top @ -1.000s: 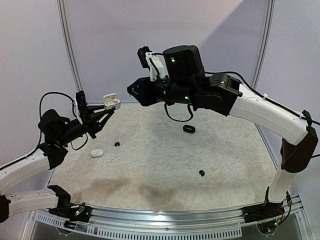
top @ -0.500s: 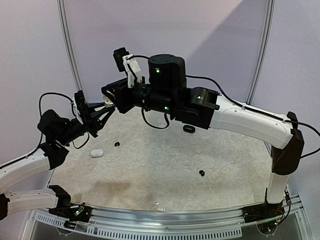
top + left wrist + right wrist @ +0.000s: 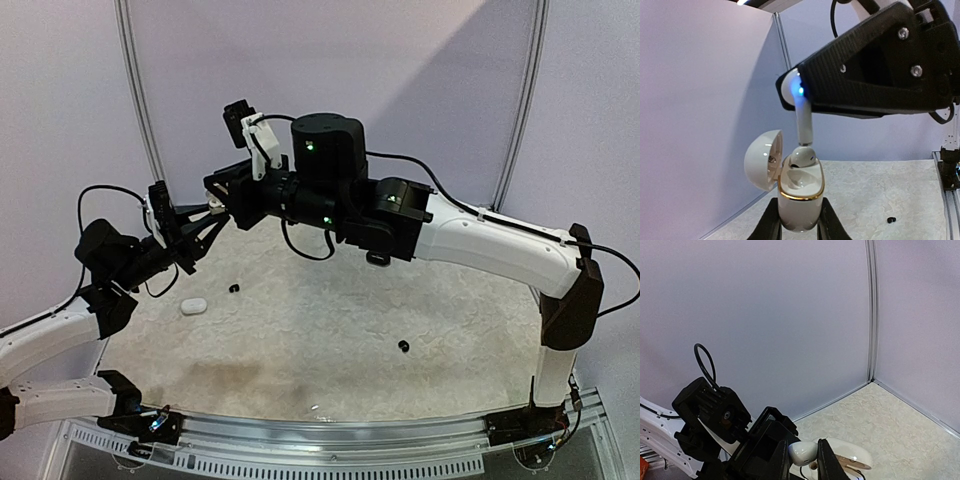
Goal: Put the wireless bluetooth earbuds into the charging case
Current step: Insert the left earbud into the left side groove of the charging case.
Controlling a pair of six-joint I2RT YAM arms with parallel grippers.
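Pinching one white earbud (image 3: 804,125) stem-down, our right gripper (image 3: 803,455) holds it over the open charging case (image 3: 801,200), clamped in our left gripper (image 3: 799,222) above the table's (image 3: 300,370) far-left corner; two black earbuds (image 3: 234,289) (image 3: 403,346) lie loose.

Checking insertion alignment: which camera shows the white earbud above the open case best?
Left wrist view: the white earbud shows in profile, gripped by the right tool, stem pointing down at the open charging case. The right wrist view shows only its rounded end between the fingers; in the top external view it cannot be made out.
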